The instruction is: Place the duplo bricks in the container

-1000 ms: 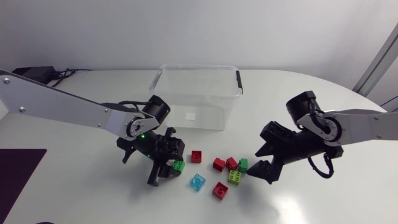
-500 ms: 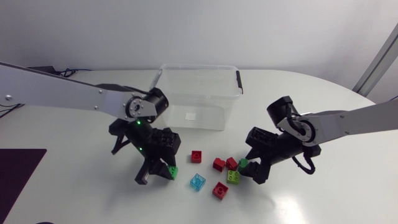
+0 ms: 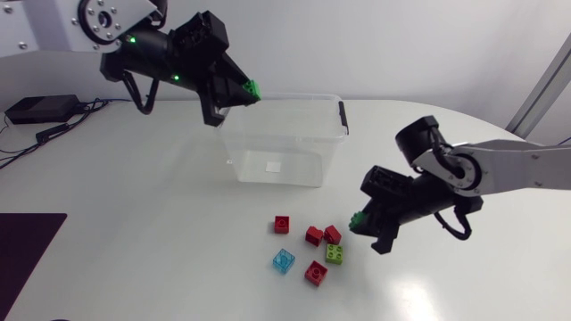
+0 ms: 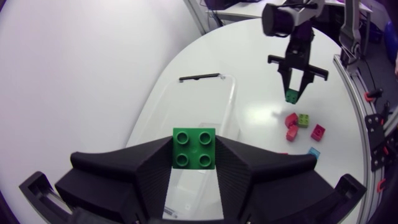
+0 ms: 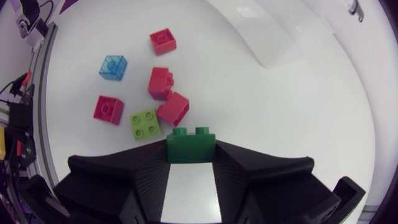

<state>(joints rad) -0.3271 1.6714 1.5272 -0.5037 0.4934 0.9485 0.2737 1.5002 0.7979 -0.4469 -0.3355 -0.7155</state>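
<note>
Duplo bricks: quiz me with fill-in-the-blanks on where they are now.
The left gripper is shut on a ___ brick up by the container.
The other green brick sits in the ___ gripper.
Loose on the table lie ___ red bricks.
The see-through brick is ___.
Missing: green; right; four; blue.

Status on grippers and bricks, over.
Left gripper shut on green plastic duplo brick, raised by clear plastic container. Right gripper shut on second green brick, near six loose bricks. Nothing blocking.

A black box (image 3: 36,109) with cables lies on the white table (image 3: 134,232).
</note>
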